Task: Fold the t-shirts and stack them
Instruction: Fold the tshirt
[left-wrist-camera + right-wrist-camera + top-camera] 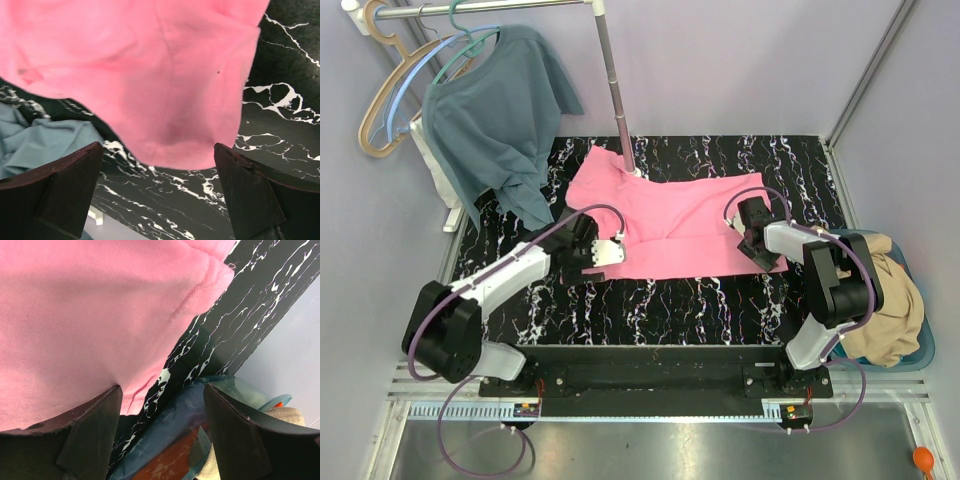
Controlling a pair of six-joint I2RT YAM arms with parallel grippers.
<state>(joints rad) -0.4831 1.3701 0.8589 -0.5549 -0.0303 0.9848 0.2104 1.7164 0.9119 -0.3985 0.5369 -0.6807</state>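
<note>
The bright pink t-shirt [670,215] lies spread on the black marble table [650,300]. My left gripper [617,250] is open and empty at the shirt's near-left corner; in the left wrist view [157,150] that corner of the pink shirt [150,75] sits just ahead of the wide-apart jaws. My right gripper [753,240] is open and empty at the shirt's near-right edge [162,387], with its left finger by the hem of the pink shirt [75,315]. The tan-beige t-shirt [890,300] lies crumpled in the blue basket [920,350]. Orange cloth [170,460] shows through the basket wall.
The dusty teal shirt [500,120] hangs from a hanger at the back left, its tail reaching the table [40,140]. A metal rack pole [615,90] stands behind the pink shirt. The basket [190,415] sits off the table's right edge.
</note>
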